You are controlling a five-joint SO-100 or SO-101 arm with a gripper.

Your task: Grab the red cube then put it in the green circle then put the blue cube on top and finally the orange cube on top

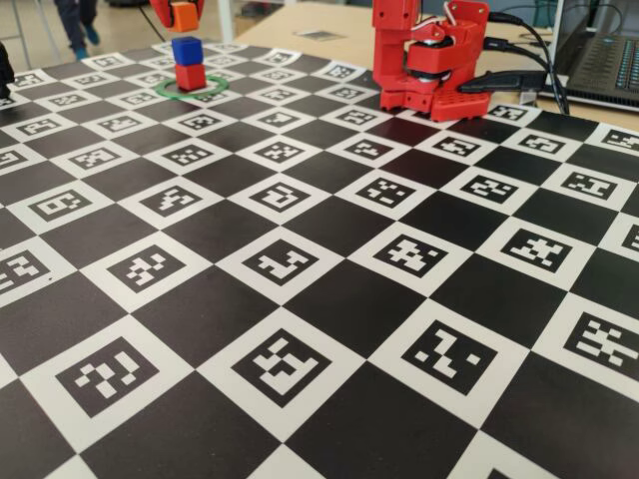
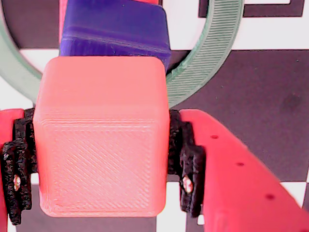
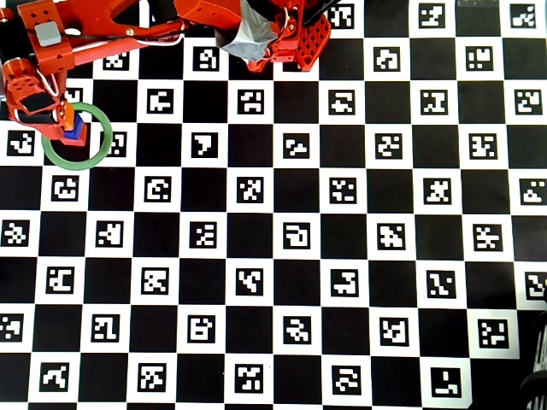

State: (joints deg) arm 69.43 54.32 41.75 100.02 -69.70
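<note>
In the fixed view, the desk (image 1: 329,299) carries a black-and-white checkered mat printed with coded markers. Near the far left corner of the desk, the green circle (image 1: 170,94) lies flat, and the red cube (image 1: 191,77) stands inside it with the blue cube (image 1: 187,50) stacked squarely on top. Above this stack, apart from it, the tool (image 1: 180,16) pinches the orange cube (image 1: 184,15); only its lower part shows at the top edge of the picture. The red arm base (image 1: 429,60) stands at the far edge of the desk, with black cables (image 1: 529,60) running off beside it. In the wrist view, the tool (image 2: 101,159) grips the orange cube (image 2: 101,140) between two black finger pads (image 2: 186,164), one pressed against each side face. Beyond it sits the blue cube (image 2: 116,29), partly covered by the orange cube, with arcs of the green circle (image 2: 212,53) showing on both sides. In the overhead view, the arm (image 3: 102,26) reaches along the top edge of the desk toward the upper left corner. The tool (image 3: 65,114) hangs over the green circle (image 3: 101,145), and the orange cube (image 3: 66,114) overlaps the blue cube (image 3: 77,130) from above. The red cube is partly hidden here.
</note>
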